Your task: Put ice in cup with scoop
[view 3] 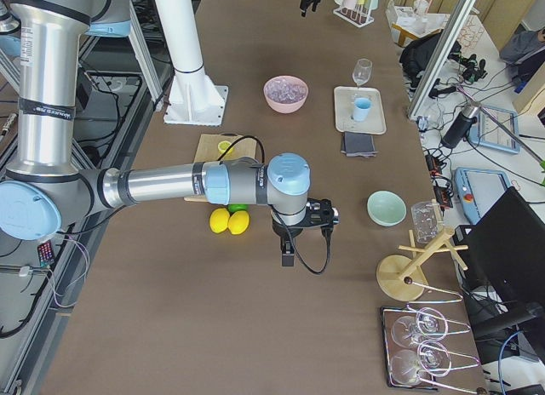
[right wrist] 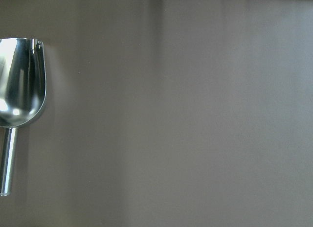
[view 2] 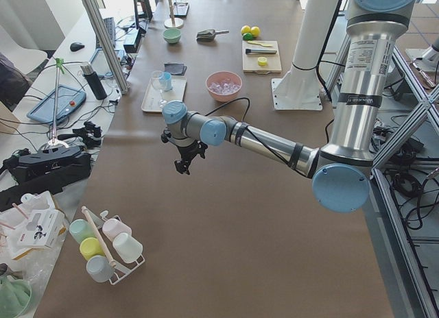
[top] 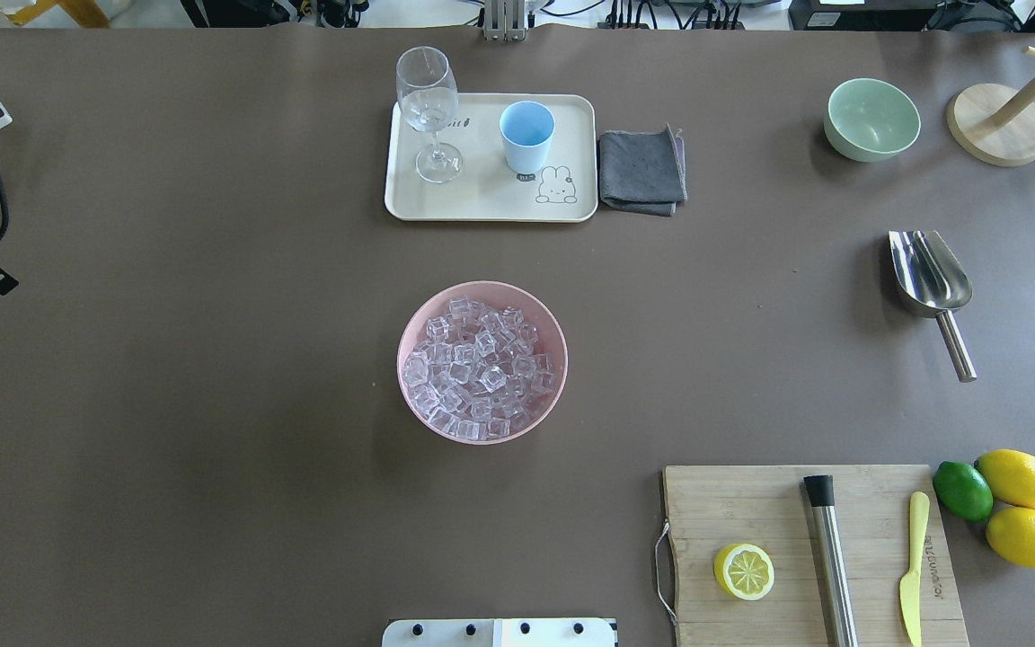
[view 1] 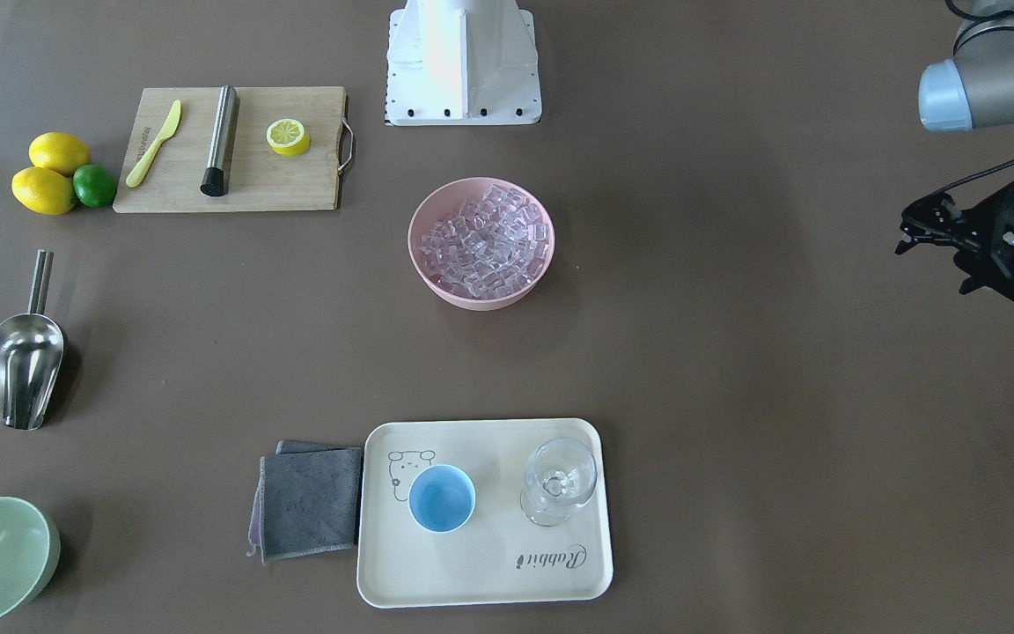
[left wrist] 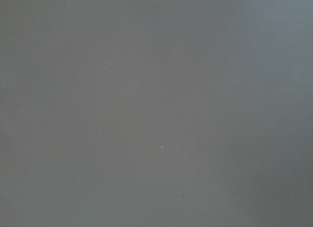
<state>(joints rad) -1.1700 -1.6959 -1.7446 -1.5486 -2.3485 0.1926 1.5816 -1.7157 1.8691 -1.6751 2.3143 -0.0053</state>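
Observation:
The ice (view 1: 485, 239) (top: 480, 367) fills a pink bowl (view 1: 481, 299) at the table's middle. The light-blue cup (view 1: 442, 498) (top: 526, 135) stands upright and empty on a cream tray (view 1: 489, 572). The steel scoop (view 1: 23, 365) (top: 931, 274) lies on the table on my right side, trough up; it also shows in the right wrist view (right wrist: 19, 85). My left gripper (view 1: 907, 236) hovers open and empty at the table's left end, far from everything. My right gripper (view 3: 288, 257) shows only in the exterior right view, near the scoop's area; it is empty, but I cannot tell whether it is open or closed.
A stemmed glass (view 1: 560, 480) shares the tray, a grey cloth (view 1: 309, 504) beside it. A pale green bowl (top: 871, 117) and a wooden stand (top: 998, 126) sit far right. A cutting board (top: 805, 548) holds a lemon half, steel cylinder and yellow knife; lemons and a lime (top: 962, 490) lie beside it.

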